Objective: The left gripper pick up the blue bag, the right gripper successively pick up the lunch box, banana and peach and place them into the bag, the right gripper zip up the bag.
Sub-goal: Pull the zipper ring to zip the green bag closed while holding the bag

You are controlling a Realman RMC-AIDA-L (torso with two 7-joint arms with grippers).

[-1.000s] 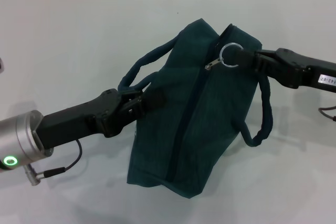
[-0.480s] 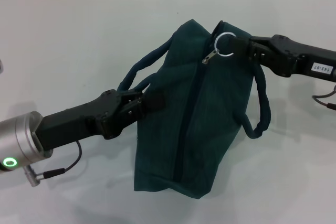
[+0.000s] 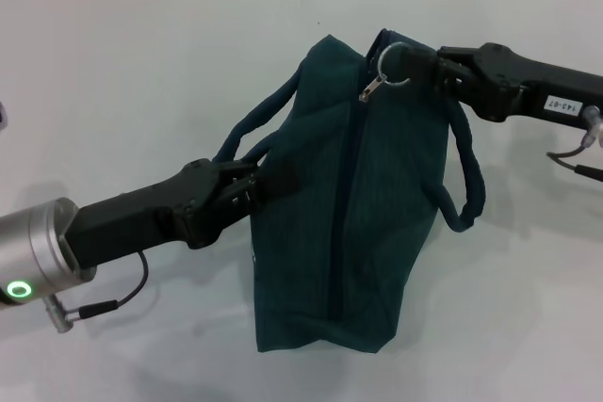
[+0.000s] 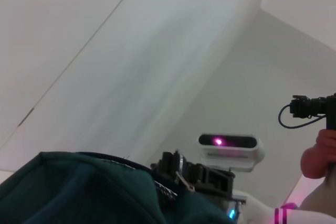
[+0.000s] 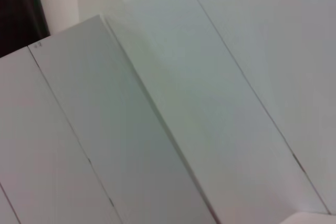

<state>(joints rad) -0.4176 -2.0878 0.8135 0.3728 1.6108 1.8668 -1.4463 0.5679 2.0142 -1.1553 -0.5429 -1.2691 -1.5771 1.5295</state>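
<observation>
R gripper (image 3: 421, 72) sits at the far right top corner of the blue bag (image 3: 349, 204), fingers pinched on the metal ring pull (image 3: 394, 65), with the small zip tab (image 3: 370, 90) dangling off the ring toward the left. Zip seam (image 3: 345, 195) runs near-to-far down the bag's middle and is still open at the far end, beyond the slider, so prob last bit of the zip step. R arm (image 3: 537, 93) comes in from the right edge.

L gripper (image 3: 247, 187) is at the bag's left side, fingers clamped on fabric near the base of the left handle (image 3: 256, 120), holding the bag up off the white table (image 3: 141, 72). Right handle (image 3: 466, 171) hangs loose below the R arm. Lunch box, banana, peach not visible anywhere; presumably inside, can't confirm.

Risks from here:
- Ring is thin and smooth, so a pull off-axis from the seam could let it slip out of the pinch.
- L grip is on soft cloth only; if R tugs hard the fabric may slide out and the bag drops.
- Slack fabric could bunch under the slider and jam it.
- Loose right handle sits just beside the R arm and could snag on retreat.
</observation>
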